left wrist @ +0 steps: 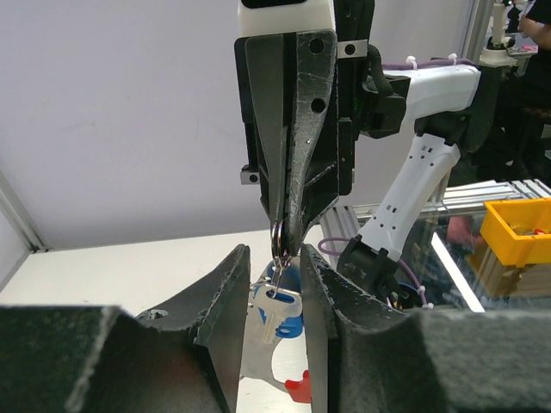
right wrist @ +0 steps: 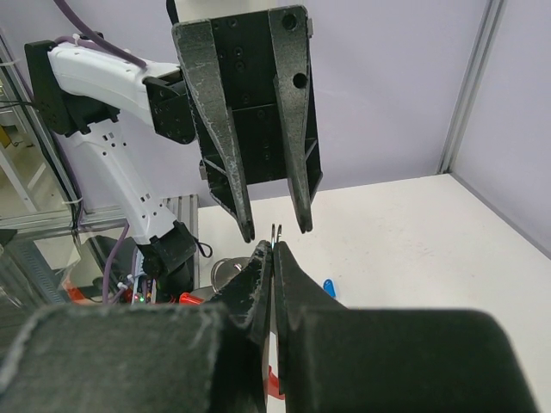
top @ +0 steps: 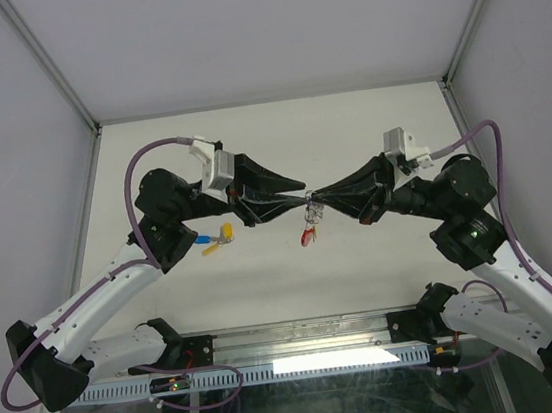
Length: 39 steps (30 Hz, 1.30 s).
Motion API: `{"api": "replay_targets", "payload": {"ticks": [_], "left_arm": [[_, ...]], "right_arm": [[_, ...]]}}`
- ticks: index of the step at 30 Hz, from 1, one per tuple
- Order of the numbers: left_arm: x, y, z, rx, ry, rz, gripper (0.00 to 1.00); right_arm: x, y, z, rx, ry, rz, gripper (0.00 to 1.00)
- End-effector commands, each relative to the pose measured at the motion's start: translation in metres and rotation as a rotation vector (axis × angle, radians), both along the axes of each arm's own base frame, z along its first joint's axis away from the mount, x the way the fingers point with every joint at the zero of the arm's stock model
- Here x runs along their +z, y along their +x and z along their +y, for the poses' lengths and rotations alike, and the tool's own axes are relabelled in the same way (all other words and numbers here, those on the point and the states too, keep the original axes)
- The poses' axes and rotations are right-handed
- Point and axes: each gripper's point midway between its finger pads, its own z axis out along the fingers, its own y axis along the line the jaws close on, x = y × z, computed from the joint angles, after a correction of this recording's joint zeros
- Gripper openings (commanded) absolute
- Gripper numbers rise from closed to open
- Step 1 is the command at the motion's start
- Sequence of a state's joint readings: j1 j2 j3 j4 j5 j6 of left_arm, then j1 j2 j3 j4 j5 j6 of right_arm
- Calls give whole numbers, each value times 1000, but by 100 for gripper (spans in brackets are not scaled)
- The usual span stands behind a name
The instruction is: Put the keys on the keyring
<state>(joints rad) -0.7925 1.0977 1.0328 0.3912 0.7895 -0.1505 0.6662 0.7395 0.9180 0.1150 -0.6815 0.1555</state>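
Centre of the overhead view: left fingers (top: 300, 195) and right fingers (top: 320, 200), tip to tip above the white counter (top: 368, 135).

Right fingers: pressed fully together, pinching the thin metal loop of the keyring (left wrist: 279, 237) (mid-frame in the left wrist view, gripped from above).

Left fingers: parted a little, holding nothing. Straddle the end of the loop, one tip on either side; contact with it too fine to tell.

Below the loop: a hanging key (left wrist: 280, 310) with a white and blue tag, in the gap between the left fingers. Lower still, at the bottom edge of the left wrist view, the dangling red crescent (left wrist: 297, 389) of the keyring.

Left of centre in the overhead view: loose keys (top: 217, 240) on the counter, blue and yellow tags close together, just below the left arm's wrist and well apart from the keyring. Exact count too small to make out.
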Motion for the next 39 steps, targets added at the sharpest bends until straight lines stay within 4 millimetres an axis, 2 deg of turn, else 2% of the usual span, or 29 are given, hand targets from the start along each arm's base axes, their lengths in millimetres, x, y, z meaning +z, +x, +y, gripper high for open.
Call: {"api": "replay_targets", "payload": {"ticks": [1,6,21,25,31,32,36,39], "left_arm": [[4,-3,-1,-13,-22,-2,29],[0,-2,-3,-17,-10,8,28],[5,-1,-6,-34,-18,-1,12],[5,-2,-6,-39,-20,4,0],[5,-3,-6,-43,-17,6,0],[4,-2,-6,-41,-11,6,0],[-1,1,-6,-22,24,-8,0],[-8,4,-7,-6,57,-19,0]], "right_arm": [[25,-7,-5,0,69,-94,0],[29,-6,-5,1,80,-101,0],[23,-1,0,7,66,-87,0],[19,3,0,-13,53,-88,0],[12,5,0,-23,22,-82,0],[11,5,-1,-28,13,-89,1],[10,6,-6,-58,-32,-104,15],[6,7,-9,-76,-72,-107,20]]}}
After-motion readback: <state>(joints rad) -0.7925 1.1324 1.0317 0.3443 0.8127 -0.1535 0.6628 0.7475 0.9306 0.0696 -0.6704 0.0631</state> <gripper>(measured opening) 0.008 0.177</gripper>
